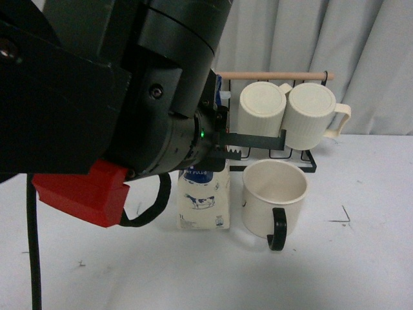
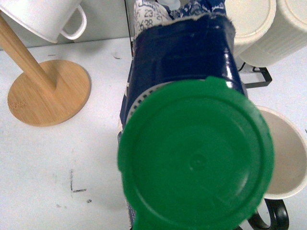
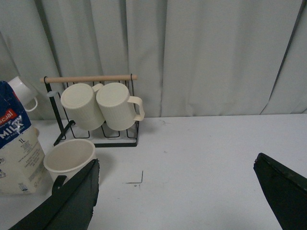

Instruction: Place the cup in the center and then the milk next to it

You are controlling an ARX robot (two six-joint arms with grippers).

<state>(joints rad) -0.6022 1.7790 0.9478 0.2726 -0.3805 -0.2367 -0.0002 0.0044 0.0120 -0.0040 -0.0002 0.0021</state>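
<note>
The milk [image 1: 204, 200] is a blue-and-white carton standing upright with its base at the white table [image 1: 193, 278], close to the left of the cup [image 1: 274, 194]. The cup is a wide cream mug, and its black handle [image 1: 279, 229] points toward me. My left gripper [image 1: 222, 139] is shut on the carton's top. In the left wrist view the green cap [image 2: 196, 163] fills the picture and hides the fingers, with the cup [image 2: 288, 158] beside it. My right gripper [image 3: 175, 201] is open over bare table to the right, away from the milk [image 3: 17, 153] and the cup [image 3: 69, 158].
A black wire rack with a wooden bar [image 1: 303, 158] stands behind the cup and holds two ribbed cream mugs [image 1: 287, 113]. A wooden mug stand [image 2: 48, 98] with a small white mug [image 2: 43, 17] is at the back left. Grey curtains close off the back.
</note>
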